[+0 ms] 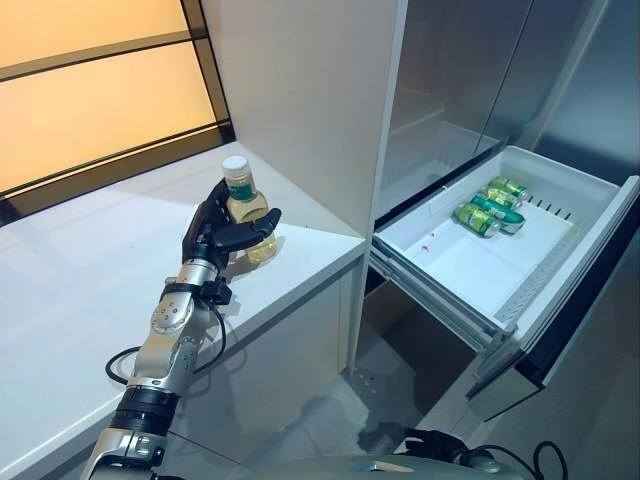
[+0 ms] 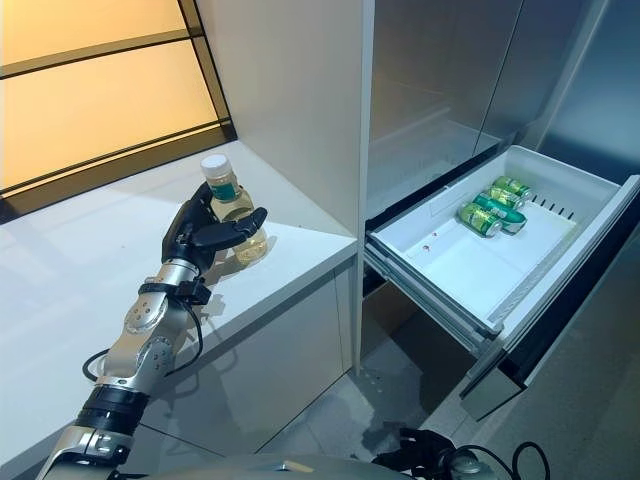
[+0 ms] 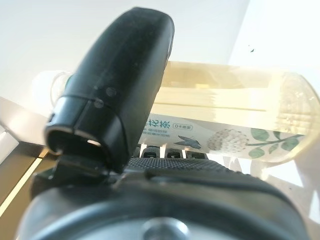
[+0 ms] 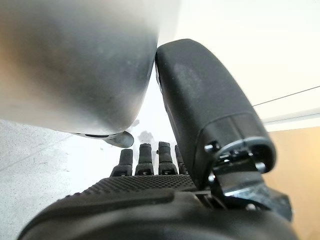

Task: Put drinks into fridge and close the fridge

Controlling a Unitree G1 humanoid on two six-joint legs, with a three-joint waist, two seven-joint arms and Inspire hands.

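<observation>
The fingers [image 1: 203, 222] and thumb of the left hand [image 1: 218, 238] are open round a bottle [image 1: 245, 215] of pale yellow drink, standing upright on the white worktop [image 1: 90, 300] at the left. Far to the right, the fridge drawer [image 1: 470, 270] stands pulled out with 4 green cans [image 1: 490, 208] lying at its far end. The right hand [image 4: 150, 200] hangs low by the body, fingers straight, holding nothing. The bottle is smooth and round, so a loose grip could let it slip or tip on the way across.

1. A clear bottle [image 1: 246, 212] of pale yellow drink, white cap, stands upright on the white counter [image 1: 90, 290].
2. Green cans [image 1: 490, 207] (four, lying sideways) sit in the open fridge drawer [image 1: 470, 275].
</observation>
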